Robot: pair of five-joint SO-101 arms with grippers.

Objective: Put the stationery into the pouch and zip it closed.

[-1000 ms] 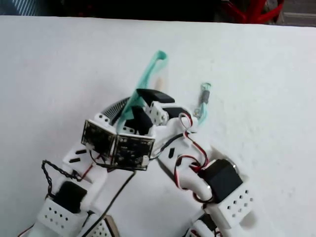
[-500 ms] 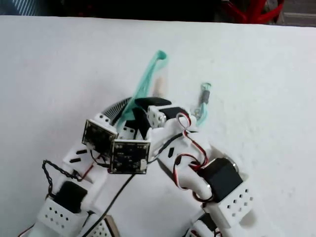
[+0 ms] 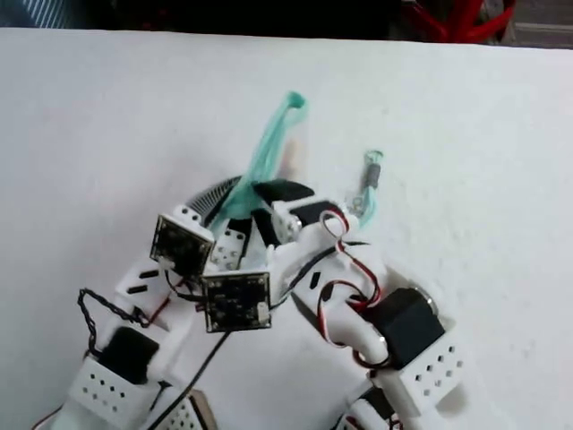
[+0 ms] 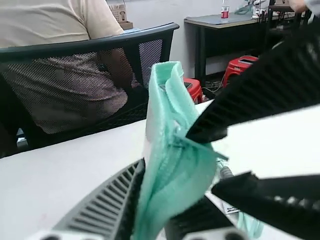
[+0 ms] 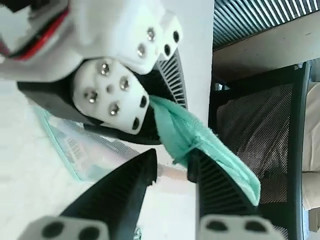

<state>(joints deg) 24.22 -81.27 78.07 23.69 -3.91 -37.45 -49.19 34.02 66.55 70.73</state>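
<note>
The clear pouch with a teal zipper edge (image 3: pixel 269 148) stands on edge in the middle of the table. My left gripper (image 3: pixel 233 199) is shut on the near end of that teal edge (image 4: pixel 172 150), which rises between its ribbed fingers (image 4: pixel 107 205). My right gripper (image 3: pixel 270 202) sits right beside it, open by a narrow gap, with the tip of the small teal zipper pull at the gap between its black fingers (image 5: pixel 130 185). A pale pinkish stick (image 3: pixel 289 159) shows through the pouch. A small grey item with a teal strip (image 3: pixel 371 175) lies to the right.
Both arms crowd together at the near middle, wrist cameras and cables (image 3: pixel 345 269) overlapping. The white table (image 3: pixel 107 116) has free room to the left, right and far side. Its far edge (image 3: pixel 269 34) runs along the top.
My right gripper and its wrist camera have drawn back toward the near side along the teal edge. The pouch's far tip has tilted slightly. The left arm has barely moved.
</note>
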